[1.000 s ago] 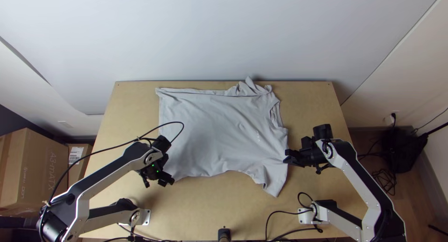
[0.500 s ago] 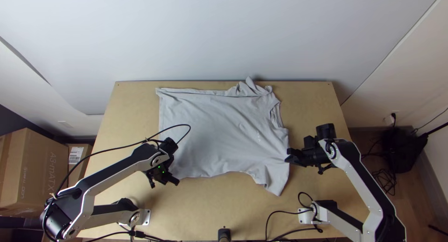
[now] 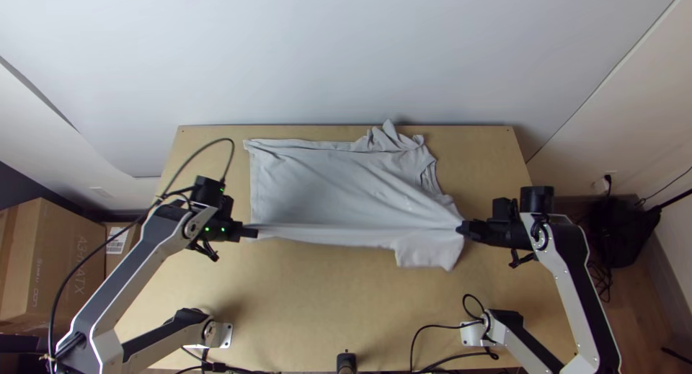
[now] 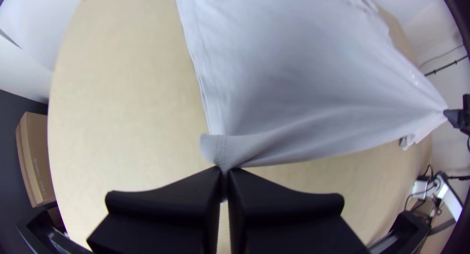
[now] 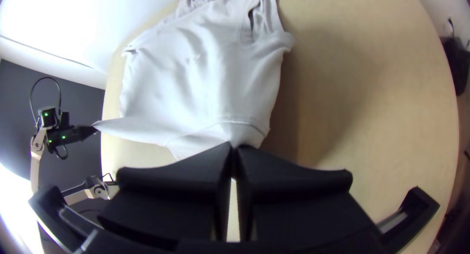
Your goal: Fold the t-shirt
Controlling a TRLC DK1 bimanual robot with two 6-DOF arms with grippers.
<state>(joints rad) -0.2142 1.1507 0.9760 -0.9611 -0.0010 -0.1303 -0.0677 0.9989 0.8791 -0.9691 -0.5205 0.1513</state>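
Jaws of left gripper point(image 3: 254, 233) and right gripper point(image 3: 460, 230) closed on t-shirt point(image 3: 331, 187)

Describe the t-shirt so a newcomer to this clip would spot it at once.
Find the light wooden table, then its far part. The pale grey t-shirt lies there, its near side stretched taut between the left gripper and the right gripper. Its soft, wrinkled fabric sets it apart from those rigid black grippers.
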